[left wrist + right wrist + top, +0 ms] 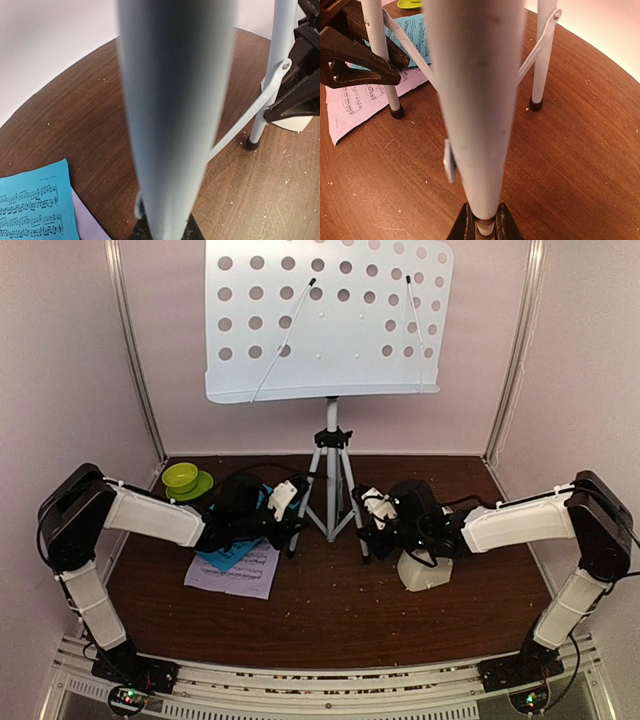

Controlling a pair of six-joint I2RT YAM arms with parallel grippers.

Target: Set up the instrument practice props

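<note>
Top external, pages: cyan and lilac sheet-music pages [235, 568], left, unplaced.
Left gripper [165, 231]: clamps tripod leg [175, 100].
Stand: white perforated metal music stand [325, 320] upright, far edge.
Right gripper [484, 226]: clamps another leg [475, 100].
Metronome [425, 572]: cream pyramid, pending, we judge.

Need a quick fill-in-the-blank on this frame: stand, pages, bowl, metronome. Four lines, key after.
1. The left gripper and the right gripper each clamp a ___ of the music stand tripod.
2. The cyan page overlaps a second sheet coloured ___.
3. The green bowl sits on a ___.
4. The metronome sits beneath the ___ arm.
Missing: leg; lilac; saucer; right.
</note>
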